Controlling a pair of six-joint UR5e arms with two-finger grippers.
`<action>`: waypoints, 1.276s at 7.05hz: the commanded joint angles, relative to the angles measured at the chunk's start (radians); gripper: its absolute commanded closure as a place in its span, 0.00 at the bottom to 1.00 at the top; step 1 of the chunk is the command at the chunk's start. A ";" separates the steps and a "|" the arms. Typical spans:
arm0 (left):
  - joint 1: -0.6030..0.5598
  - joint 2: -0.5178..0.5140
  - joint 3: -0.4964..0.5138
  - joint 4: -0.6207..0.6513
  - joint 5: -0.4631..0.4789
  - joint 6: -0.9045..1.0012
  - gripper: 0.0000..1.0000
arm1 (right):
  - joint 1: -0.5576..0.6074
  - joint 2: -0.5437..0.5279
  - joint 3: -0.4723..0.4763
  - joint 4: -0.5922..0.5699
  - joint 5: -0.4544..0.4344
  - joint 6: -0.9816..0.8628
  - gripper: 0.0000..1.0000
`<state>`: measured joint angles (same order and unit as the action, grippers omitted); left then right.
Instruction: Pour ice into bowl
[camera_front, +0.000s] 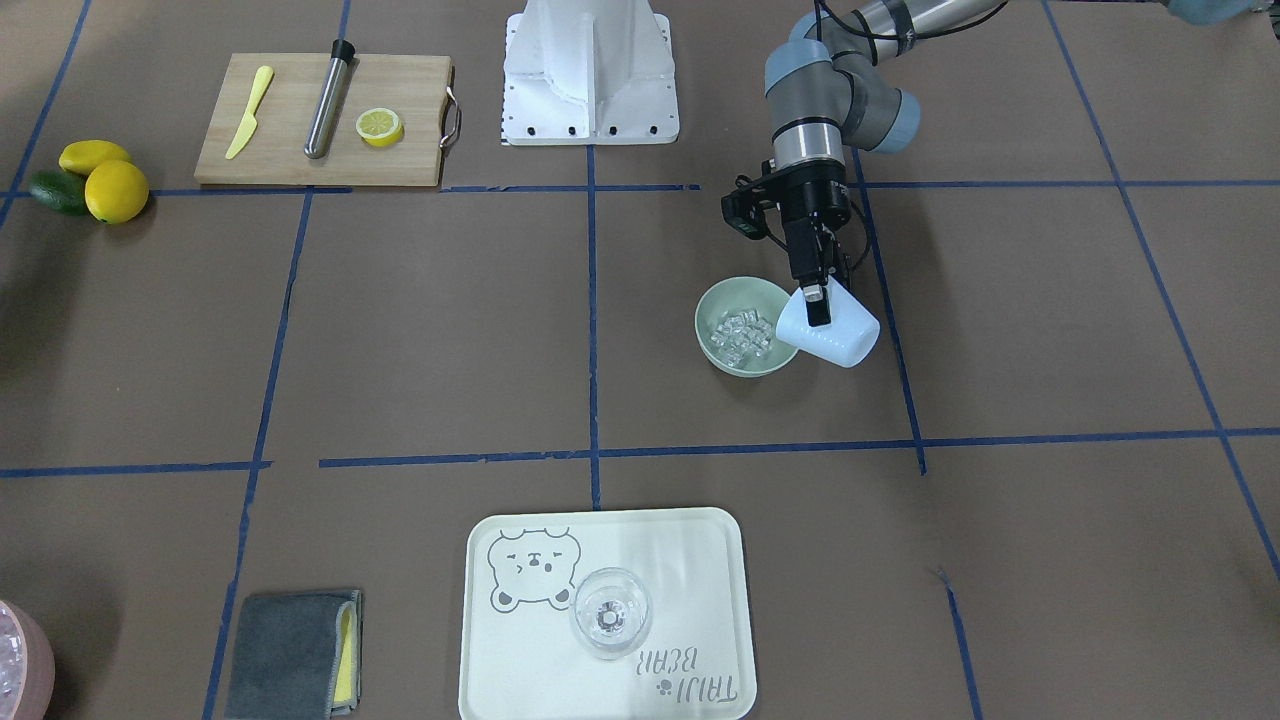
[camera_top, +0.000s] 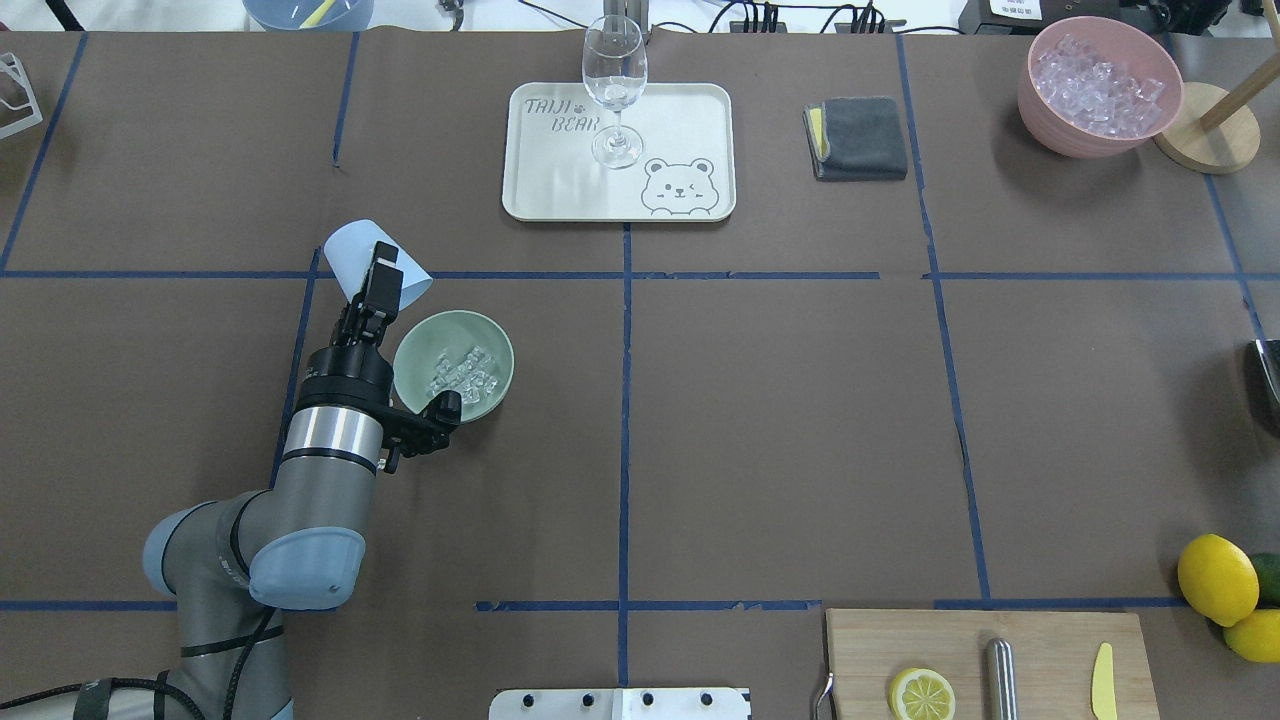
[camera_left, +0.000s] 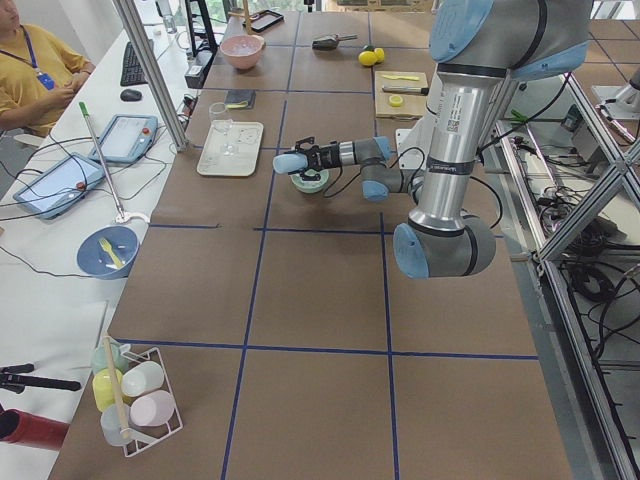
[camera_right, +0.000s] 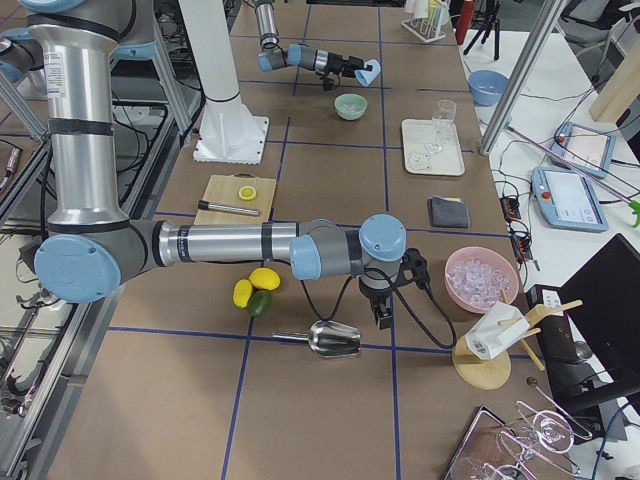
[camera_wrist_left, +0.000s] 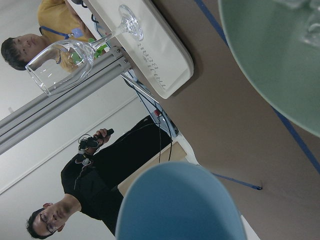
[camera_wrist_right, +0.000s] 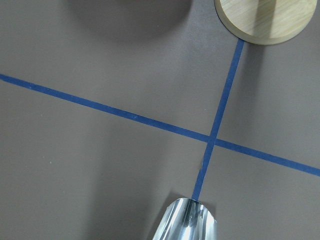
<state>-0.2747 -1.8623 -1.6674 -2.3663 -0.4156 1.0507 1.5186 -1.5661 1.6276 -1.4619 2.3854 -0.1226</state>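
The pale mint-green bowl (camera_front: 714, 303) stands on the brown table with a small heap of clear ice cubes (camera_front: 742, 333) inside; it also shows in the overhead view (camera_top: 418, 342) with the ice (camera_top: 462, 375). My left gripper (camera_front: 818, 306) is shut on a light blue cup (camera_front: 840, 340), held tilted on its side well above the table beside the bowl's rim. The cup (camera_top: 352, 250) lies on the bowl's far left side in the overhead view; its inside is hidden. My right gripper (camera_right: 383, 316) hangs over a metal scoop (camera_right: 335, 340); I cannot tell whether it is open or shut.
A cream tray (camera_top: 680, 110) with a wine glass (camera_top: 613, 80) lies beyond the bowl. A grey cloth (camera_top: 860, 138) and a pink bowl of ice (camera_top: 1098, 90) are at the far right. A cutting board (camera_top: 1040, 650) with a lemon half and lemons (camera_top: 1215, 578) lie near right.
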 joint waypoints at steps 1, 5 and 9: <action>0.000 0.000 0.000 -0.001 0.001 0.000 1.00 | 0.000 0.000 0.000 0.000 0.000 0.000 0.00; 0.000 0.003 0.000 0.001 0.035 0.043 1.00 | 0.000 0.001 0.000 0.000 0.000 0.001 0.00; 0.008 -0.002 0.008 -0.086 0.078 0.215 1.00 | 0.000 0.001 0.000 0.000 0.000 0.001 0.00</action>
<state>-0.2678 -1.8658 -1.6675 -2.4093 -0.3392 1.2582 1.5186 -1.5647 1.6275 -1.4619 2.3853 -0.1212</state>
